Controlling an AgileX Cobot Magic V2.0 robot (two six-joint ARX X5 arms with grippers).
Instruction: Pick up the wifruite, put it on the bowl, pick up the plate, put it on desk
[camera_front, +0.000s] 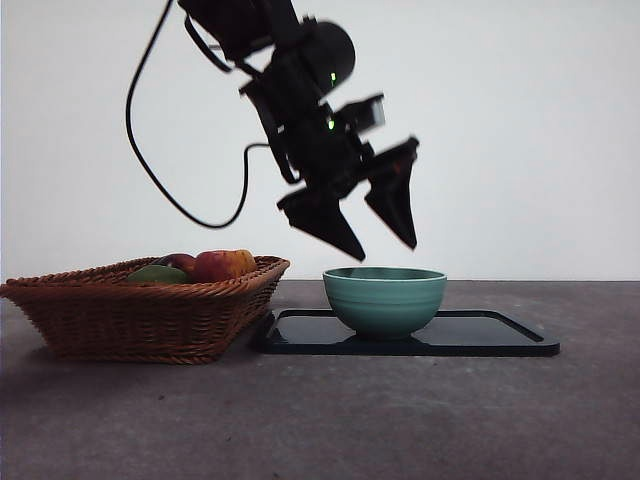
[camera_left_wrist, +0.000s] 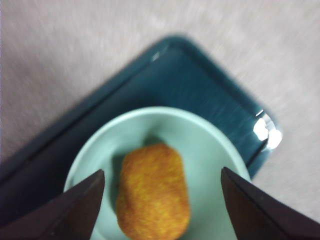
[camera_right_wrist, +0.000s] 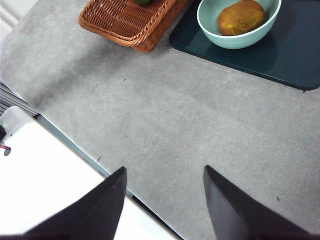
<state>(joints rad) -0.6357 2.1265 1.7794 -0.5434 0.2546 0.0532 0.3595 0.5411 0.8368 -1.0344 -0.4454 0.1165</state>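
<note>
Front view, left to right. A brown wicker basket (camera_front: 150, 310) stands on the dark grey desk (camera_front: 330, 420), holding a green fruit (camera_front: 157, 274) and a red-and-yellow fruit (camera_front: 224, 264) that show above its rim. Just beside the basket's right edge lies a flat black tray (camera_front: 500, 335); whether the two touch cannot be told. The teal-green bowl (camera_front: 385, 298) stands upright on the tray, toward the tray's basket end.

The left gripper (camera_front: 383, 242) hangs in the air directly above the bowl, clear of its rim, with its two black jaws spread wide and nothing between them. Its arm enters from the upper left, trailing a black cable (camera_front: 150, 160).

Left wrist view. Below the left gripper (camera_left_wrist: 162, 185), the kiwifruit (camera_left_wrist: 152, 192), a brown fuzzy oval, lies inside the bowl (camera_left_wrist: 200, 135) on its bottom, roughly midway between the two jaws and touching neither. Its long axis lies flat and runs crosswise to the line joining the jaws. The picture is blurred, so finer detail cannot be read. A corner of the tray (camera_left_wrist: 200, 85) shows beyond the bowl.

Right wrist view. The right gripper (camera_right_wrist: 165, 187) hovers over bare desk (camera_right_wrist: 175, 125), jaws apart and empty, well apart from the basket (camera_right_wrist: 130, 20), the tray (camera_right_wrist: 280, 55) and the bowl (camera_right_wrist: 235, 37). The kiwifruit (camera_right_wrist: 241, 16) lies in the bowl. Nothing stands between the left gripper and the bowl.
</note>
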